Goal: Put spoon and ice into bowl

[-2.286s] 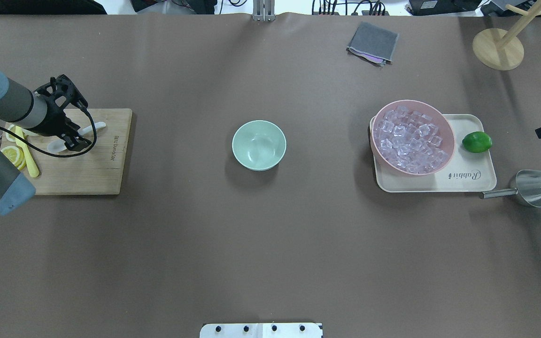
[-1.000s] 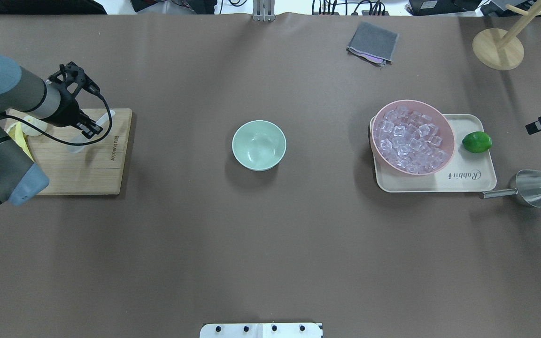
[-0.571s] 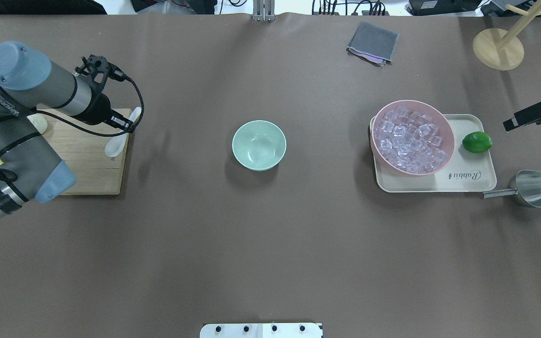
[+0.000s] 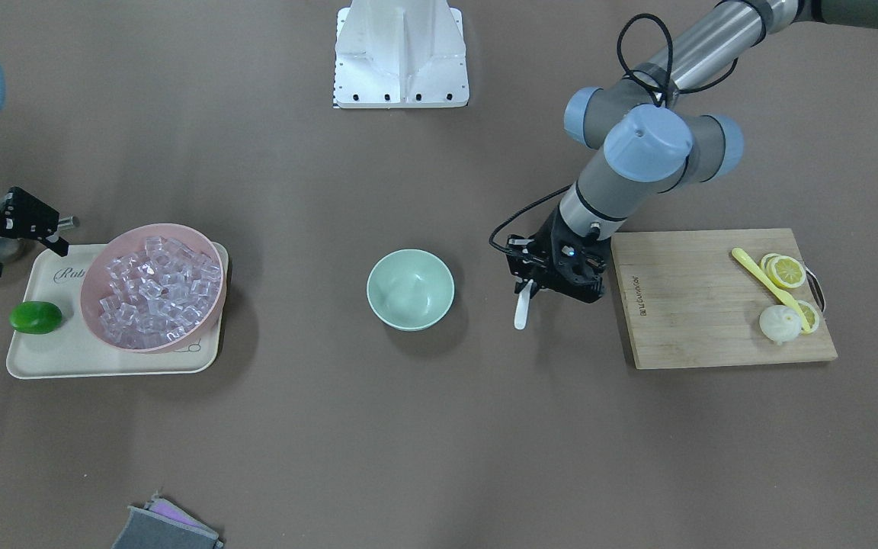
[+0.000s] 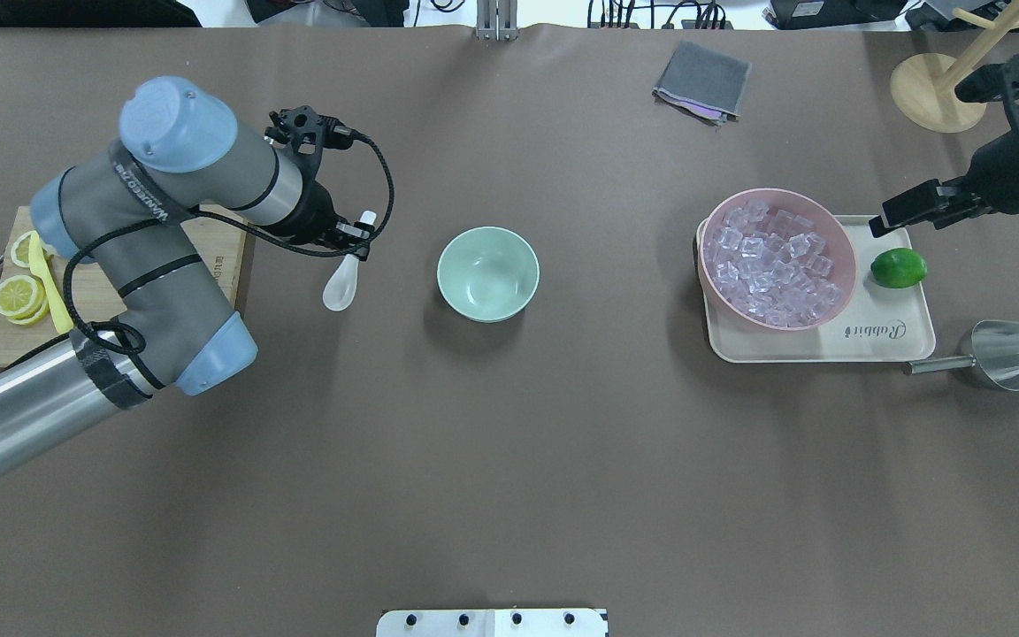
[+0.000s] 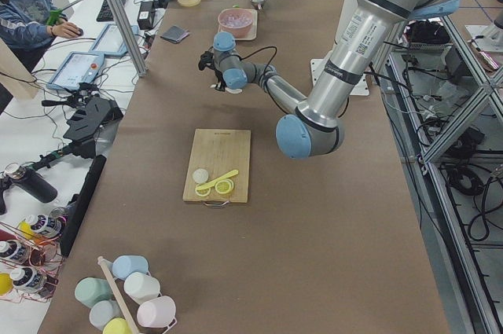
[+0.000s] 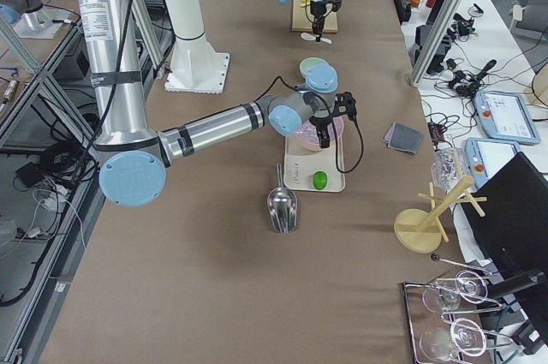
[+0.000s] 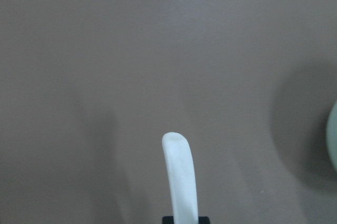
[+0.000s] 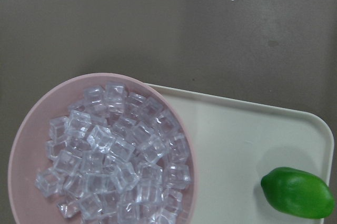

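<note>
Left tool (image 5: 356,237) clenched on spoon (image 5: 341,283) handle, scoop hanging above surface (image 5: 509,460), just short of bowl (image 5: 487,272). Carry over rim, lower, release gently. Right tool (image 5: 892,216) released, near ice (image 5: 770,265).

The overhead view looks down from behind the robot; the front one faces it. Both share the bowl (image 5: 487,274). Wrist cameras sit close above the surface (image 8: 105,50).

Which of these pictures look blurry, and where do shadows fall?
Left wrist view: the spoon is soft-edged, very close to the lens. Overhead view: the bowl casts a soft shadow on the table. Right wrist view: the ice looks sharp, with small glints.
</note>
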Robot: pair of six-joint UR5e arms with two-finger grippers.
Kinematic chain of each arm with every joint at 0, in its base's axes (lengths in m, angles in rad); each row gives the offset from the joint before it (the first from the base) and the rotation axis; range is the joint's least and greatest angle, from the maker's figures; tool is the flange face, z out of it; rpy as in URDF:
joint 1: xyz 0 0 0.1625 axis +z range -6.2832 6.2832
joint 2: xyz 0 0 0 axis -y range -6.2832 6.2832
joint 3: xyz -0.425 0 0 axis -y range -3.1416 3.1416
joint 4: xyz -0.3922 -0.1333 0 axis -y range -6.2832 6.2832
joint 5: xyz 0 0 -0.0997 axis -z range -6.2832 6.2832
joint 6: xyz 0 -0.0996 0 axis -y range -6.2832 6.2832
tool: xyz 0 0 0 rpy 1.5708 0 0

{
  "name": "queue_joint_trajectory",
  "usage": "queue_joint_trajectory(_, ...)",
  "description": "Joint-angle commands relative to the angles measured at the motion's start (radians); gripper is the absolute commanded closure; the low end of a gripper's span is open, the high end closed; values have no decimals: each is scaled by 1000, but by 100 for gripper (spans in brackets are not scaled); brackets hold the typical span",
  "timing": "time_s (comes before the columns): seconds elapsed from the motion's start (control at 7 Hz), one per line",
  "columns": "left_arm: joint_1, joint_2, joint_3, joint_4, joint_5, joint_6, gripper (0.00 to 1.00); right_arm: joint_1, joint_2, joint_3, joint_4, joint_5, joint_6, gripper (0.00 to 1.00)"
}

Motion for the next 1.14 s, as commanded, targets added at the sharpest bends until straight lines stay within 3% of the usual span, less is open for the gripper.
queue_joint_trajectory(0.0, 65, -96, -8, 19, 17, -147, 100, -51, 29, 5, 0, -36, 56, 1)
queue_joint_trajectory(0.29, 137, -137, 4, 17, 123, -181, 100, -85, 61, 0, 0, -62, 86, 1)
queue_joint_trajectory(1.0, 140, -191, 90, -26, 198, -180, 100, -135, 99, -3, 0, -82, 161, 1)
